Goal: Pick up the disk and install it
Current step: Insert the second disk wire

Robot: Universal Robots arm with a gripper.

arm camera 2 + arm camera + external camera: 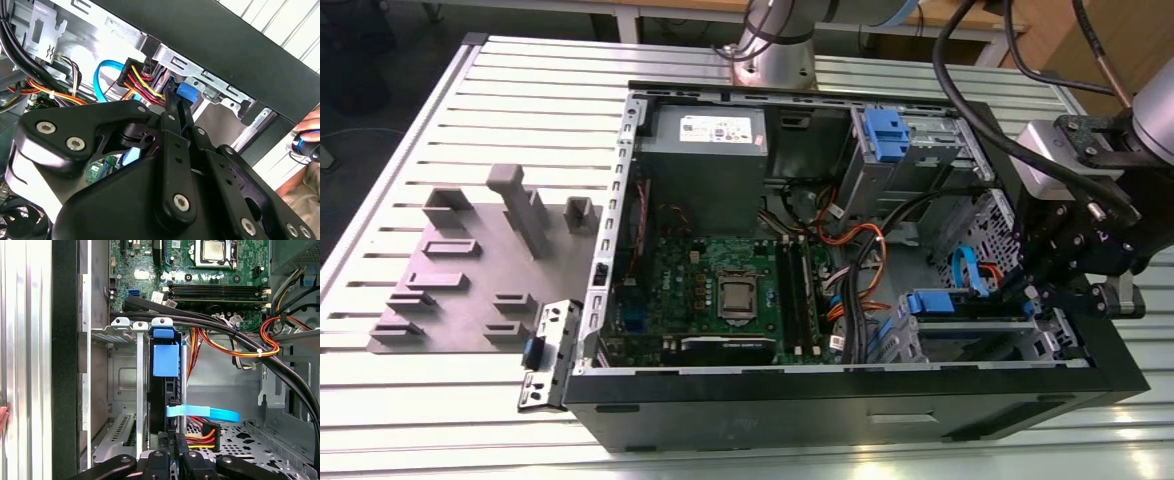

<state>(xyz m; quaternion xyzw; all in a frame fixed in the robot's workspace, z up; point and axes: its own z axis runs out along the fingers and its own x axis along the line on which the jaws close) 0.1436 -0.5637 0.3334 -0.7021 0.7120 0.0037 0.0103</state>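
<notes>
The disk (165, 360), in its blue plastic carrier, stands edge-on in the drive bay (122, 390) at the lower corner of the open computer case (854, 400). In the exterior view its blue carrier (937, 302) shows at the case's right. My gripper (172, 440) reaches into the bay from the case's right wall, its black fingers (170, 112) close together at the disk's near end. The fingertips end at the blue carrier (186, 92). In the exterior view the gripper (1041, 295) hangs over the right wall.
A blue data cable (205, 413) and a red-yellow power plug (207, 432) lie right beside the fingers. Black cable bundles (225, 330) cross above the bay. A second blue carrier (887, 135) sits in the upper bay. A person's hand (310, 132) rests outside the case. A grey fixture (467, 270) stands at the exterior view's left.
</notes>
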